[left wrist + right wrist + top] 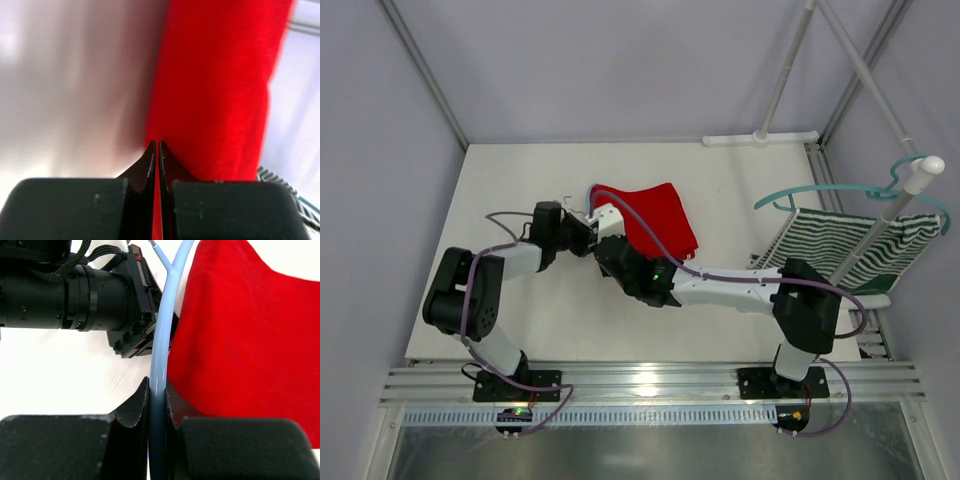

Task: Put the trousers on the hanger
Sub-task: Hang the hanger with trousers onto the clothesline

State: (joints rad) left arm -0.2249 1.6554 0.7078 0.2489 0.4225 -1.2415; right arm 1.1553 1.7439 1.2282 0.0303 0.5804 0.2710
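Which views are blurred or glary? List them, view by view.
Left wrist: the trousers and background smear into soft blur; only the left claw tips are crisp. Right wrist: the table is blown out white, the hanger sharp. Top external: even light, sharp, one glare spot on the rail.

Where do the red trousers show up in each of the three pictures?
Top external: trousers near the centre of the white table.
Left wrist: they fill the centre and right, above the left end effector shut on their edge.
Right wrist: they fill the right half, beside the pale blue hanger.
Shared landmark: that table, left of them in every view.
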